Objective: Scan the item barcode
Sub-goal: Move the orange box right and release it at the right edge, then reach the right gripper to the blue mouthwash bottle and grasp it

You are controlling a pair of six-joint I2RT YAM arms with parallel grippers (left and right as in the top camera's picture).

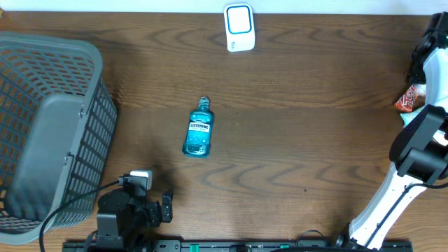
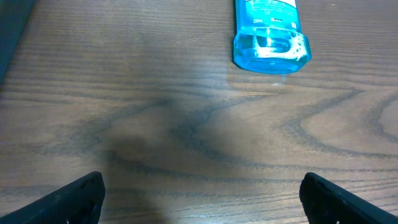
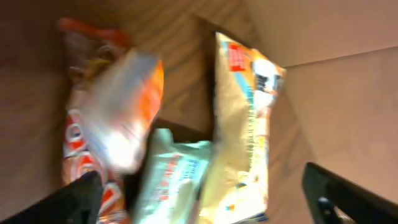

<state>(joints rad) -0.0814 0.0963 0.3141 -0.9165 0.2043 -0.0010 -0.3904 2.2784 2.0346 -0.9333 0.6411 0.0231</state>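
Now my left gripper stands wide apart above the brown wooden table, with the blue plastic mouthwash bottle lying flat just ahead. My right gripper, likewise apart, hangs over crumpled snack packets.

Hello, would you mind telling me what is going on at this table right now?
Nothing is being held at the moment. The right gripper hangs open over a small pile of snack packets at the right edge of the table; that wrist view is blurred. The left gripper is open too, low over the wood, with a blue mouthwash bottle lying on its side ahead of it. The white scanner sits at the far edge, the grey basket at the left.
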